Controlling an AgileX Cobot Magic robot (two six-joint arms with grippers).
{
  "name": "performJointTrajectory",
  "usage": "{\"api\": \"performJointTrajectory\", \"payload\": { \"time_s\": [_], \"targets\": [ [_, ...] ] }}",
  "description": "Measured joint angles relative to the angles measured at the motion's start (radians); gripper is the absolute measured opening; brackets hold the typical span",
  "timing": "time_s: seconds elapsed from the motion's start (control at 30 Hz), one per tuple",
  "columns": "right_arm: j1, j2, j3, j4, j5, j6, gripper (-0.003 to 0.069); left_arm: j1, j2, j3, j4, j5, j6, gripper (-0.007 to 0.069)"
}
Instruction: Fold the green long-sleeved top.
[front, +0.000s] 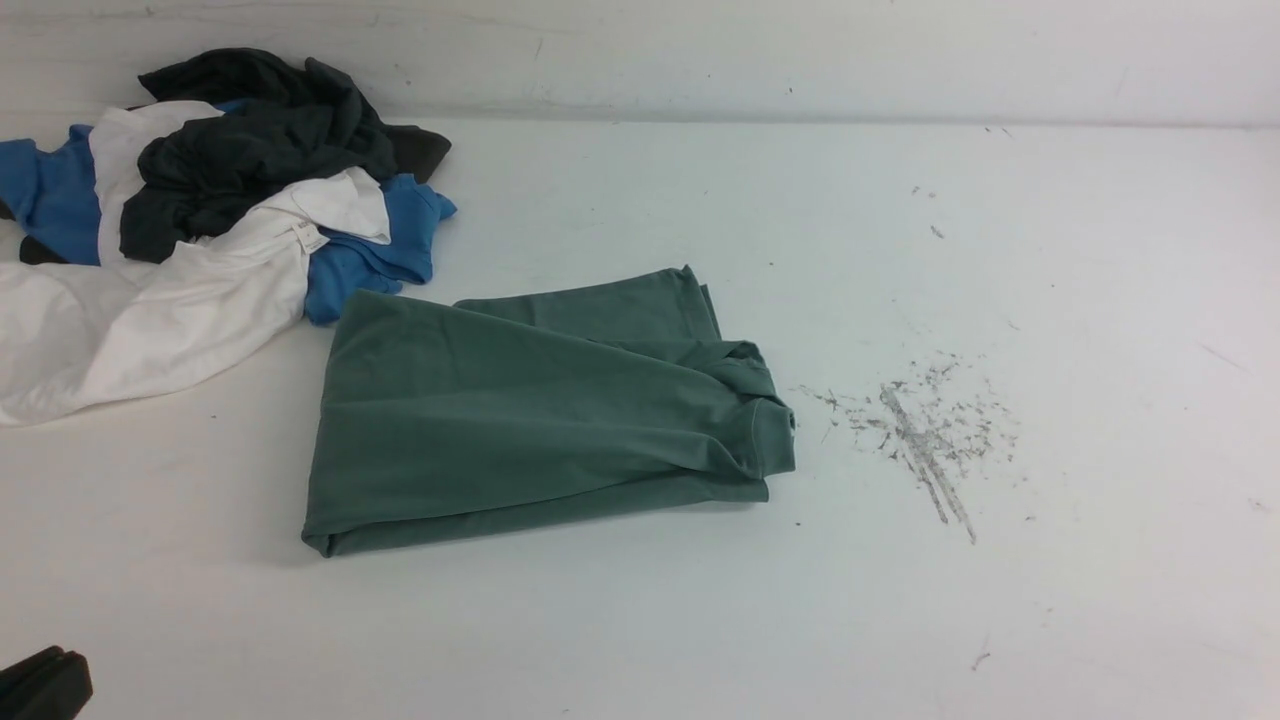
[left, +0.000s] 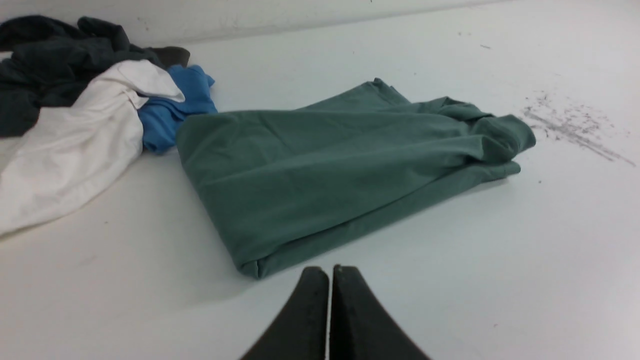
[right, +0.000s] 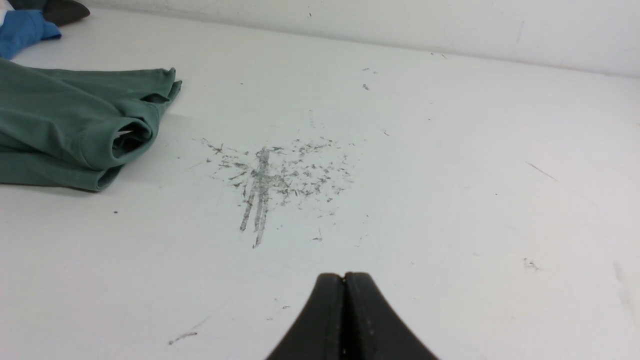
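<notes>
Front view: a white desk (front: 1100, 300) seen from the robot's side. The green long-sleeved top (front: 540, 420) lies folded into a rough rectangle near the middle of the desk, slightly to the robot's left, flat on the surface w/ its collar end bunched at the right edge. Nothing is gripping it. At the far left sits a heap of other clothes: a dark garment (front: 260, 140) on top, a white garment (front: 150, 310) spilling toward the front, and a blue garment (front: 370, 250) whose edge lies just beside the green top's far left corner. To the right of the top, apart from it, a patch of grey scuff marks (front: 930, 430) mars the desk. A dark piece of the left arm shows at the bottom left corner.

Left wrist view: the left hand (left: 330, 272) hovers over bare desk, near the closest folded corner of the top but not touching it; fingers pressed together, holding nothing.

Right wrist view: the right hand (right: 344, 277) is over bare desk near the scuff marks, well apart from the top (its collar opening shows a bit of white inside); fingers also together, empty
</notes>
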Motion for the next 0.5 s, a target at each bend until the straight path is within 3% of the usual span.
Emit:
{"api": "performJointTrajectory", "payload": {
  "time_s": [0.27, 0.37, 0.5],
  "targets": [
    [0.000, 0.000, 0.000, 0.000, 0.001, 0.000, -0.0015, 0.064, -0.069, 0.195, 0.033, -0.150, 0.008, -0.0004],
    [0.000, 0.000, 0.000, 0.000, 0.001, 0.000, -0.0015, 0.187, -0.078, 0.278, 0.037, -0.238, 0.009, -0.0004],
    [0.000, 0.000, 0.000, 0.000, 0.001, 0.000, -0.0015, 0.294, -0.078, 0.299, 0.037, -0.245, 0.009, -0.0004]
  ]
}}
